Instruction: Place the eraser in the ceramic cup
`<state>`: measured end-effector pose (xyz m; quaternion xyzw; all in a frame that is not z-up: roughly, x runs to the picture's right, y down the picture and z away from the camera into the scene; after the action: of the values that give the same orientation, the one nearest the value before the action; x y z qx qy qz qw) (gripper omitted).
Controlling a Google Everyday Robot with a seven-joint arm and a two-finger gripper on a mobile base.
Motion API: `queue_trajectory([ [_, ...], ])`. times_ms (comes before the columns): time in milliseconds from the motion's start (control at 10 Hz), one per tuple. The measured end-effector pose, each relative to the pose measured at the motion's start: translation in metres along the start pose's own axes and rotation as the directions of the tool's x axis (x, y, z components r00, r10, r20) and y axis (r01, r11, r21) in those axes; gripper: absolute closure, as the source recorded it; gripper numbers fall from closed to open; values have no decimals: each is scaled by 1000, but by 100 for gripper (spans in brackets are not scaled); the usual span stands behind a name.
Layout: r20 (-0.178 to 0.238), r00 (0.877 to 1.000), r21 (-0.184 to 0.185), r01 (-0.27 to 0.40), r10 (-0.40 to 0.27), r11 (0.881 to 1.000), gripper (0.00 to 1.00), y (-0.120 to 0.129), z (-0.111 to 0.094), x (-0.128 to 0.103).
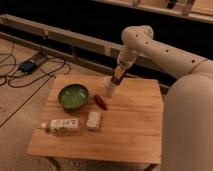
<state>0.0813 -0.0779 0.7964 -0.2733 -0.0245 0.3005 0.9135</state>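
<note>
Camera view: scene listed largest to smallest.

1. Robot body and arm: white, seen at the right side of the frame; arm is extended over the far edge of the counter, bent downward at the wrist.

2. Counter: wooden, slatted top, rectangular; stood on a light floor w/ black cables at far left.

3. Green bowl: placed on the left-centre part of the counter, upright.

4. White bottle-like item w/ label: laid on its side near the front-left edge.

5. Ceramic cup: white, upright, positioned near the far edge, to the right of the bowl and apart from it.

6. White rectangular block: laid flat just beside the bottle-like item, on its right.

7. Gripper: held directly above the cup's mouth, pointed down, well clear of the rim. Finger spacing cannot be told from the frame.

8. Red oblong item: laid on the counter just in front of the cup, between cup and block.

9. Eraser: not discernible; no black block is seen on the counter, and the cup interior is hidden by the gripper.
</note>
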Motion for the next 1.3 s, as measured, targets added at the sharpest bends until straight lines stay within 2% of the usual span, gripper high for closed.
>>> queue_trajectory([
  [700,-14,1000,0,21,-21,1000,20,11,7,-21],
  [900,-13,1000,-2,20,-20,1000,20,12,7,-21],
  [1000,-6,1000,-5,15,-15,1000,20,13,5,-19],
  [1300,18,1000,-13,-3,3,1000,20,12,-5,13],
])
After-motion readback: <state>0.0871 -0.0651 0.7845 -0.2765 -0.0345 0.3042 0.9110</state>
